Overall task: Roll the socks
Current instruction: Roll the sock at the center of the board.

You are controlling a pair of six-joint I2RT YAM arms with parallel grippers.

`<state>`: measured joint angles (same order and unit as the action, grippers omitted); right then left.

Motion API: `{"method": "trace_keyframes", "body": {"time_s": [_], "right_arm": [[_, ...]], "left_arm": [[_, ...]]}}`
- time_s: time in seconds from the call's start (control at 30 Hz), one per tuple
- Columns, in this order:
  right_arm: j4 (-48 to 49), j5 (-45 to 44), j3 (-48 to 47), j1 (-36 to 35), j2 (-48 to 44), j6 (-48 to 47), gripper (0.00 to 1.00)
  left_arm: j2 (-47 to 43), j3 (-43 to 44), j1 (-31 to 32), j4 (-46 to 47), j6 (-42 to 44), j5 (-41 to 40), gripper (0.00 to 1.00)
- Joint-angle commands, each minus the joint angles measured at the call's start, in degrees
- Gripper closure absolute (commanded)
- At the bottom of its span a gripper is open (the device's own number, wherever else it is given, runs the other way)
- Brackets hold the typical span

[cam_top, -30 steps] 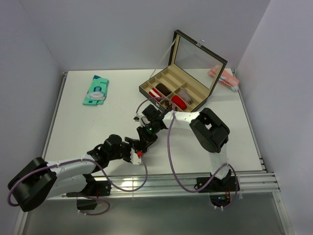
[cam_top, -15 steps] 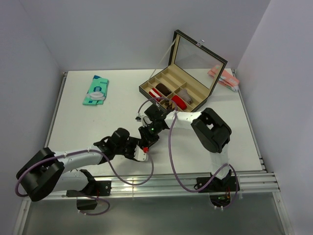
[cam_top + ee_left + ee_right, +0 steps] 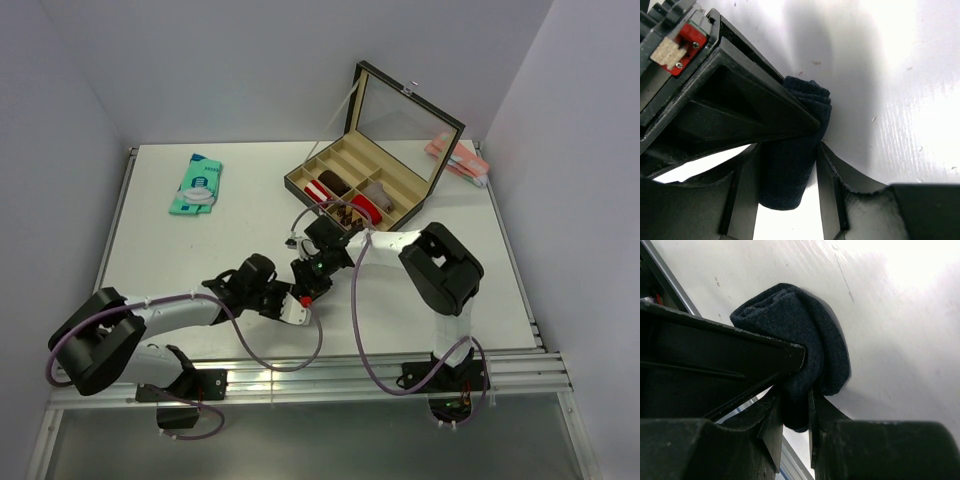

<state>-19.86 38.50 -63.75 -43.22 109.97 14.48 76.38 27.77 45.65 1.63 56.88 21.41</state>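
A navy sock (image 3: 805, 335) lies bunched into a stubby roll on the white table. My right gripper (image 3: 795, 392) is shut on a fold of it, the fabric pinched tight between the two fingers. My left gripper (image 3: 789, 150) comes from the other side; the same navy sock (image 3: 790, 175) fills the gap between its fingers (image 3: 827, 190) and touches both. From above, the left gripper (image 3: 293, 306) and right gripper (image 3: 312, 280) meet nose to nose at the table's front centre and hide the sock. A dark brown roll (image 3: 336, 184) sits in the box.
An open compartment box (image 3: 300, 184) with a raised clear lid stands at the back, holding red and striped rolls. A teal packet (image 3: 197, 185) lies at the back left and a pink packet (image 3: 455, 158) at the back right. The table's front rail runs just in front of the grippers.
My left arm has reached right to the right gripper and narrowed its jaws around the sock. The right gripper has kept its grip, shifting slightly right.
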Motion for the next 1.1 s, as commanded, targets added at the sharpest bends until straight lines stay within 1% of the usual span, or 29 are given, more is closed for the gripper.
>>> {"method": "trace_keyframes", "body": {"time_s": [0.0, 0.1, 0.17, 0.2, 0.23, 0.3, 0.33, 0.43, 0.63, 0.73, 0.77, 0.83, 1.0, 1.07], "right_arm": [[-6.4, -12.0, 5.8, 1.1, 1.1, -1.2, 1.0], [-6.1, -12.7, 6.7, 1.1, 0.7, -0.3, 0.99], [-4.7, -12.7, 7.6, 1.3, -0.5, 0.9, 0.92], [-4.2, -13.3, 8.1, 1.3, -1.1, 1.6, 0.88], [-2.6, -14.3, 8.6, 1.3, -1.9, 2.3, 0.8], [1.2, -15.0, 11.0, 1.5, -4.9, 5.1, 0.72], [2.7, -15.0, 12.1, 1.7, -6.2, 6.1, 0.66], [7.3, -16.0, 15.4, 2.4, -10.4, 9.9, 0.6], [12.5, -19.4, 20.1, 2.6, -18.3, 15.7, 0.53], [14.8, -22.5, 24.2, 2.6, -24.2, 18.0, 0.49], [15.4, -23.4, 25.1, 2.7, -27.3, 19.0, 0.49], [17.2, -26.1, 27.0, 2.8, -30.6, 20.0, 0.48], [20.4, -32.1, 35.2, 2.7, -43.1, 22.5, 0.48], [23.5, -34.2, 38.4, 2.2, -48.1, 23.2, 0.48]], "left_arm": [[2.4, 1.0, 0.1, -8.5, 0.8, 1.5, 0.53], [3.3, 1.5, 0.1, -10.8, 1.6, 1.7, 0.53], [4.7, 3.2, 0.1, -12.9, 1.7, 2.4, 0.53], [5.2, 4.1, 0.1, -14.2, 1.7, 2.8, 0.55], [6.2, 6.0, 0.0, -17.2, 1.7, 4.1, 0.58], [7.3, 8.1, -0.9, -19.3, 1.8, 5.8, 0.59], [7.7, 8.7, -1.3, -21.0, 1.8, 6.4, 0.59], [9.7, 11.1, -2.1, -24.1, 2.0, 8.1, 0.62], [12.4, 13.1, -2.7, -27.2, 3.2, 9.7, 0.62], [14.8, 15.6, -3.0, -30.4, 3.5, 10.8, 0.63], [15.4, 16.3, -3.2, -31.3, 3.6, 11.2, 0.63], [17.4, 18.6, -4.0, -34.1, 4.2, 12.5, 0.63], [22.2, 24.2, -5.7, -40.0, 6.0, 14.6, 0.63], [23.9, 26.1, -5.8, -43.7, 6.7, 15.8, 0.64]]}}
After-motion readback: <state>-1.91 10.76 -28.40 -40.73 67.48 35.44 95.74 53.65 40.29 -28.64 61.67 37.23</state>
